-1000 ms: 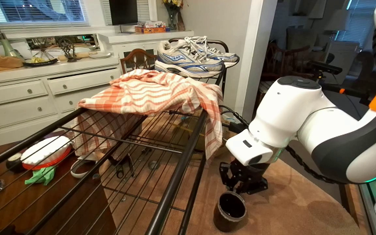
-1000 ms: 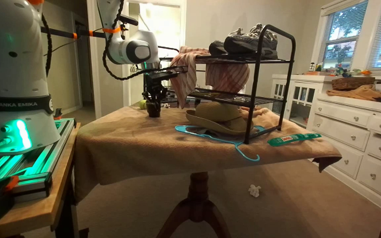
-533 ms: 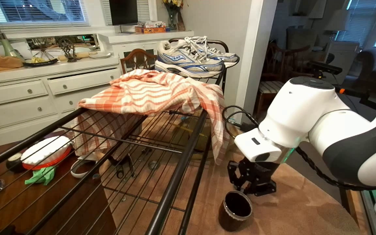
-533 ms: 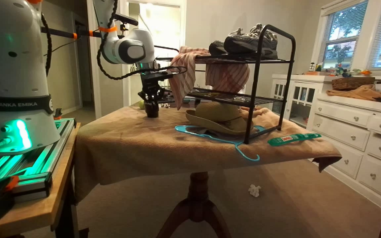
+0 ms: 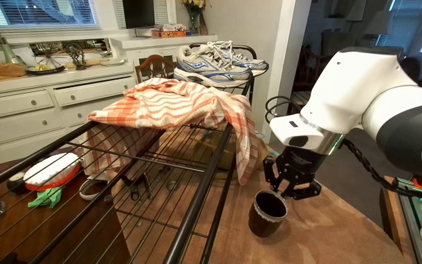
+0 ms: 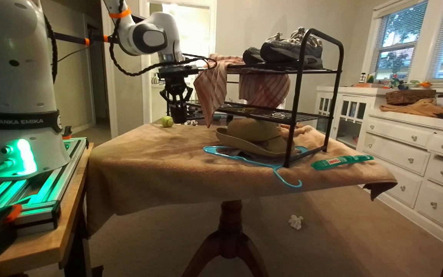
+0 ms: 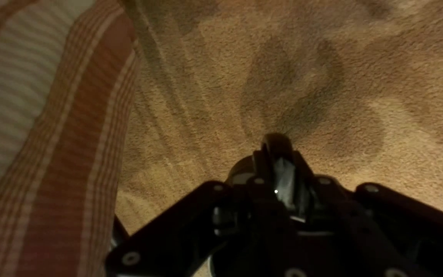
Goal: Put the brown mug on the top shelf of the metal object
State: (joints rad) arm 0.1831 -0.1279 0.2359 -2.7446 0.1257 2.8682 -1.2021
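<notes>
The brown mug [image 5: 267,214], a stout glossy cylinder with a paler, uneven rim, hangs above the plush-covered counter [image 6: 148,161], gripped by the tool [image 5: 280,191]. The tool's black jaws are brought together on it near the rim (wall or handle, I cannot tell which). The mug's mouth faces up; the hollow is dark, so whether anything is inside cannot be told. In an exterior view the mug sits toward 5 o'clock, apart from the metal rack [image 5: 199,194], whose slim parallel wires and round tubes spread toward the mug's 9 o'clock.

A crumpled cloth [image 5: 170,104], striped orange-red and white, drapes over the top shelf [image 5: 134,156]; in the wrist view its ribbed weave fills the 9 o'clock side. Toward the cloth's 2 o'clock rest 2 running shoes [image 5: 213,71] with pale laces and blue trim. Beneath the lower shelf [image 6: 262,112], in an exterior view, a tan brimmed hat [image 6: 252,132] lies on the counter, a smooth blue hanger [image 6: 255,162] at its brim. A fuzzy yellow-green ball [image 6: 167,122] lies toward the mug's 8 o'clock there. Toward 12 o'clock in an exterior view, a vase [image 5: 193,22] holds yellow flowers [image 5: 195,3].
</notes>
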